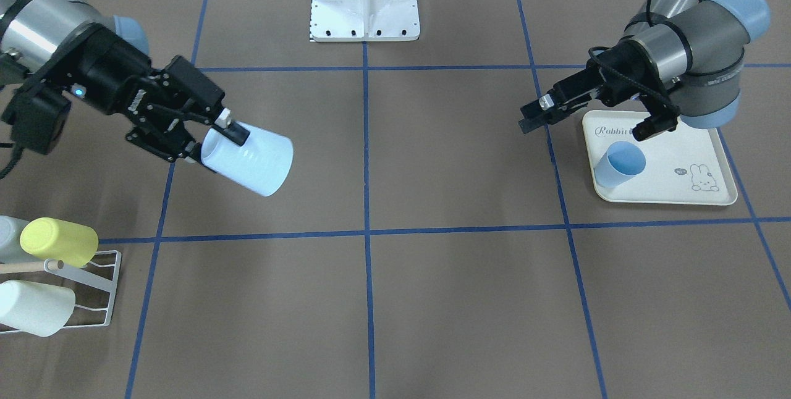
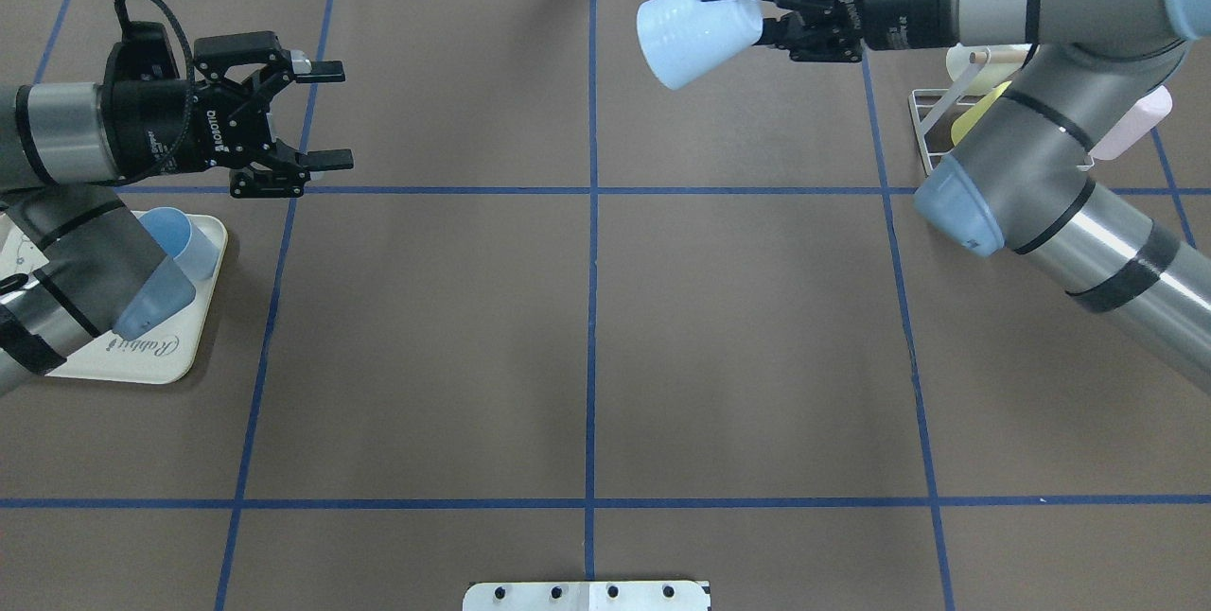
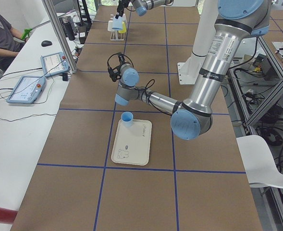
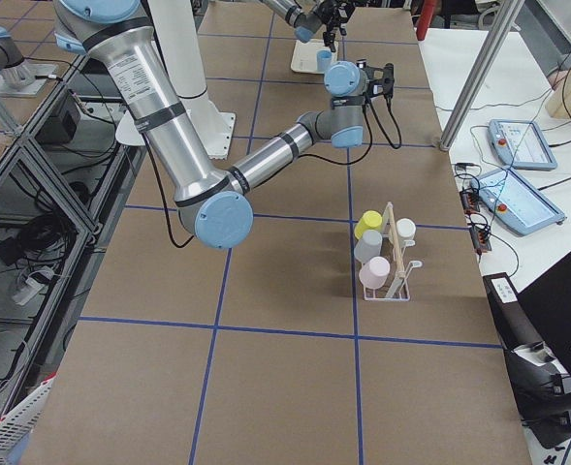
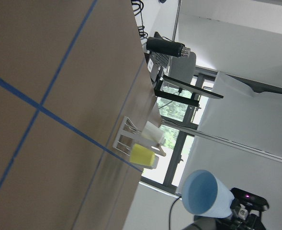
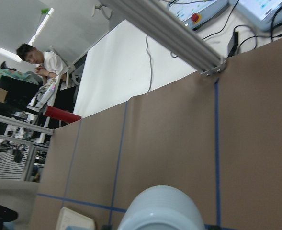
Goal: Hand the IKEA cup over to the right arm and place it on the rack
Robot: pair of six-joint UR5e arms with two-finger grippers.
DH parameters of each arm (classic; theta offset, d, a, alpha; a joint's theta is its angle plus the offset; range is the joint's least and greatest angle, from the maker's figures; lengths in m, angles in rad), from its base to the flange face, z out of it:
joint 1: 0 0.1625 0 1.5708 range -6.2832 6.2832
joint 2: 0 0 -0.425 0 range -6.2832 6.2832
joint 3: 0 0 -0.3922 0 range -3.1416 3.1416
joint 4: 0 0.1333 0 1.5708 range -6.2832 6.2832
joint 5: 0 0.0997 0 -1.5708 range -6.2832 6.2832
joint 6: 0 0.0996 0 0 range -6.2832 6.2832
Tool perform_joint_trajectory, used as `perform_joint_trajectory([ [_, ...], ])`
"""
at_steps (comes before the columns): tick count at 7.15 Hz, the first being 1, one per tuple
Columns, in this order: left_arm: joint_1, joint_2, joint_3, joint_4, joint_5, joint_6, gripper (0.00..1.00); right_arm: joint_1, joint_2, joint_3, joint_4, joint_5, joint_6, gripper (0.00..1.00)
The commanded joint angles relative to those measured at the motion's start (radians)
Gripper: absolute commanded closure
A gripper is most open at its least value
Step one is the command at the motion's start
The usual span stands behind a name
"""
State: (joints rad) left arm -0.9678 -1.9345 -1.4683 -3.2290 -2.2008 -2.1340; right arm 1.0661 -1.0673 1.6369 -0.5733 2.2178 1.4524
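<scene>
A pale blue IKEA cup (image 1: 250, 161) (image 2: 695, 36) hangs on its side above the table, with my right gripper (image 1: 216, 142) (image 2: 747, 13) shut on its base end. The right wrist view shows the cup's smooth base (image 6: 162, 211) at its bottom edge, and the left wrist view looks into its mouth (image 5: 203, 194). My left gripper (image 1: 531, 118) (image 2: 333, 115) stands open and empty over the table, far from the cup. The white wire rack (image 1: 102, 288) (image 2: 932, 124) (image 4: 392, 266) with a wooden dowel holds several cups, and sits beside my right arm.
A cream rabbit-print tray (image 1: 680, 192) (image 2: 142, 365) lies under my left arm with a darker blue cup (image 1: 621, 164) (image 2: 180, 237) on it. The robot's white base plate (image 1: 364, 0) sits at the table's edge. A person sits at a side desk (image 3: 2, 33).
</scene>
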Motion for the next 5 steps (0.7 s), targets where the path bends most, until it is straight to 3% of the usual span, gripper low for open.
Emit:
perform_joint_trajectory([
  [1,-0.115,0.002,0.005,0.164,-0.134,0.193,0.0,0.119,0.001,-0.008,-0.318,0.025,-0.349,0.74],
  [3,-0.2,0.037,0.003,0.253,-0.134,0.337,0.0,0.214,0.012,-0.069,-0.538,0.028,-0.72,0.75],
  [5,-0.239,0.08,0.003,0.386,-0.131,0.599,0.0,0.294,0.015,-0.22,-0.582,0.069,-0.935,0.76],
])
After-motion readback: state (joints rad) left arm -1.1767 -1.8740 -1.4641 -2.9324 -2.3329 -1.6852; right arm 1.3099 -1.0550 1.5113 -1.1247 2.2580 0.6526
